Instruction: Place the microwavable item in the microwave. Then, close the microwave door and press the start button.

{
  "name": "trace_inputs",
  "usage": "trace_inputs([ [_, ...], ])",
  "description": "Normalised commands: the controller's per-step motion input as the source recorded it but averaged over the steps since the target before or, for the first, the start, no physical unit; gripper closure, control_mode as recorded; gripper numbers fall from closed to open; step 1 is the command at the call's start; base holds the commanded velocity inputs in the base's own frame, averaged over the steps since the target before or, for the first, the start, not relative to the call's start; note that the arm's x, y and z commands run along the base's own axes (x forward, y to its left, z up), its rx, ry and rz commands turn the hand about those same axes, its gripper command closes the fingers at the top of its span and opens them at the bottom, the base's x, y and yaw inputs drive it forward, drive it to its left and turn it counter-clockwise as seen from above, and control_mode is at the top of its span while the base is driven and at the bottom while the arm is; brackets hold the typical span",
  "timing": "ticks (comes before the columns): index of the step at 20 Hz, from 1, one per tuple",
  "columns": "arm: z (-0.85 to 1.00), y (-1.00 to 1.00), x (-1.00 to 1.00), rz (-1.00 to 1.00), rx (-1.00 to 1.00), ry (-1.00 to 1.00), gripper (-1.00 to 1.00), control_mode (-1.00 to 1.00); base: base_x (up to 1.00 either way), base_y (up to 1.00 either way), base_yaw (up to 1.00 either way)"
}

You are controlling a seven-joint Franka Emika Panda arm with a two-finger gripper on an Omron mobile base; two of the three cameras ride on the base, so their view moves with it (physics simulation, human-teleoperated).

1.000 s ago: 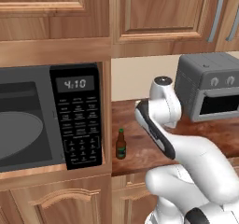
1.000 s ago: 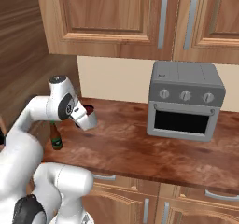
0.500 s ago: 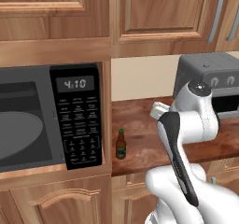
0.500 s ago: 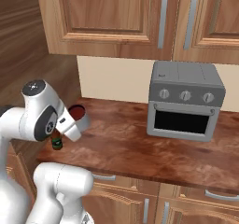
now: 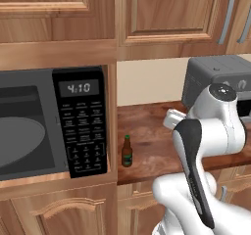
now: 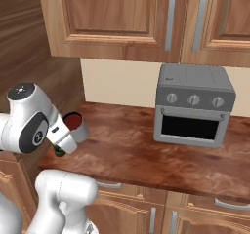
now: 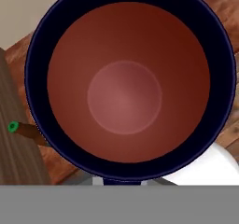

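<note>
The small white mug (image 6: 77, 127) hangs tilted above the counter's left end, its dark red inside (image 7: 125, 87) and dark blue rim turned to the hand camera. My gripper (image 6: 67, 135) is shut on it; the mug hides the fingertips. From the left base, the white hand (image 5: 172, 119) peeks out beside the arm's big joint. The black microwave (image 5: 81, 126) stands at the left with its grey turntable (image 5: 19, 142) showing, keypad and display reading 4:10. Its door is out of view.
A brown bottle (image 5: 127, 152) with a green label stands on the wooden counter (image 6: 146, 155) right of the microwave, to the left of the mug; its green cap (image 7: 13, 126) shows beside the rim. A grey toaster oven (image 6: 193, 106) sits at the back right. Wooden cabinets hang above.
The arm's upper joint has swung right and toward the base. The mug, still held, has drawn slightly back and down from near the wall, and now sits to the right of the bottle.
</note>
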Motion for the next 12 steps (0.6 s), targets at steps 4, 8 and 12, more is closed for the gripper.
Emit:
trace_inputs([
  [4, -0.15, 0.0, 0.02, 0.0, 0.0, 0.06, 1.0, -1.0, 0.0, 0.0, 0.0],
  [8, -0.08, -0.01, -0.13, -0.01, 0.0, 0.0, 1.0, -1.0, 0.0, 0.0, 0.0],
  [12, 0.0, -0.01, -0.34, -0.02, 0.0, -0.02, 1.0, 1.0, -0.49, 0.0, -0.03],
])
